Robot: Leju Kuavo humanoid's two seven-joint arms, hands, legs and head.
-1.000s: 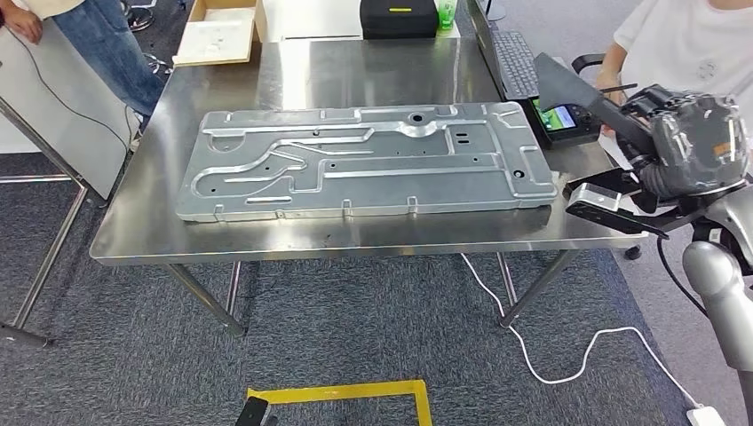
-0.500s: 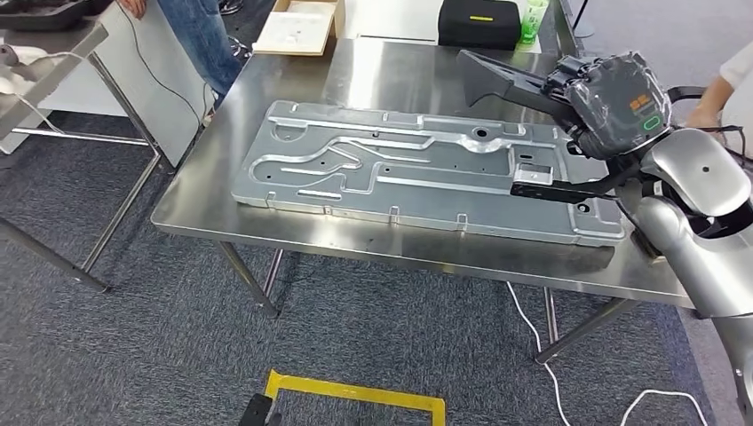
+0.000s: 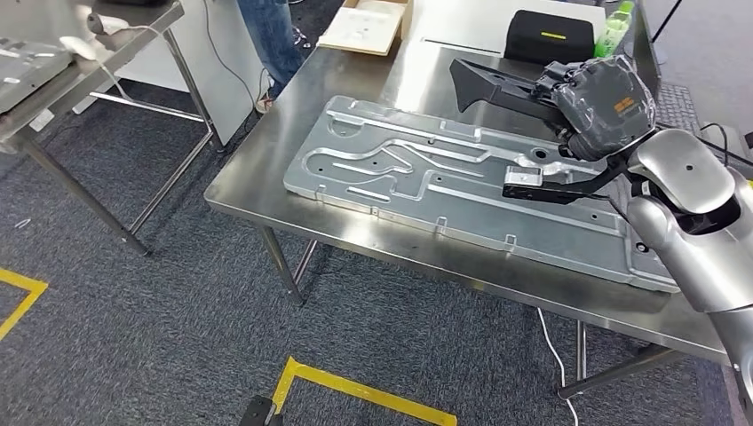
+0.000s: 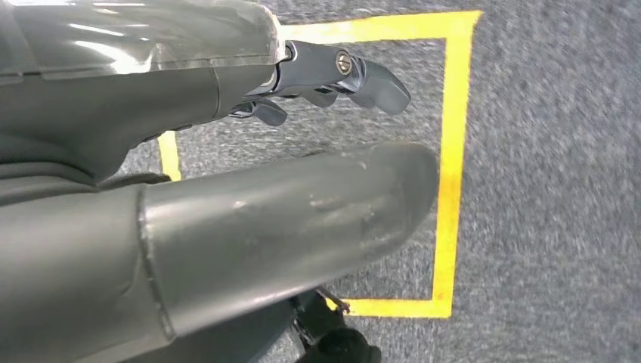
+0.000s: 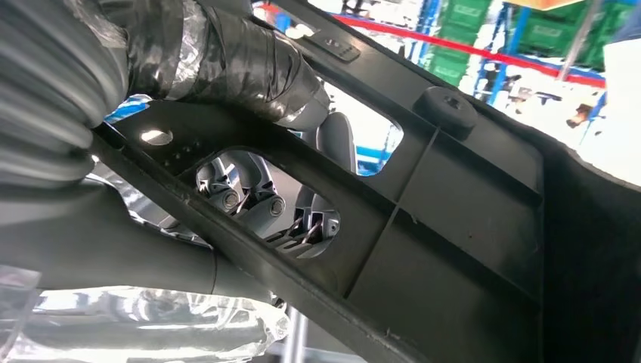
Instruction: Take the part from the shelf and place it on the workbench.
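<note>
- Since the earlier frames the whole head view has swung: the tabletop (image 3: 293, 142) now sits further right and a second table at the far left has come into view, which is the camera turning, not the things shifting
- The right hand (image 3: 606, 106), wrapped in clear film, grasps the black plastic part (image 3: 497, 82) with its fingers (image 5: 249, 198) clenched through an opening in it
- The part is held above the right end of the large stamped metal panel (image 3: 426, 182), which lies flat on the tabletop
- The left hand (image 4: 227, 174) hangs over grey carpet and yellow floor tape (image 4: 452, 151), fingers apart, holding nothing
- A black case (image 3: 550, 35) and a cardboard box (image 3: 368, 25) stand at the far edge
</note>
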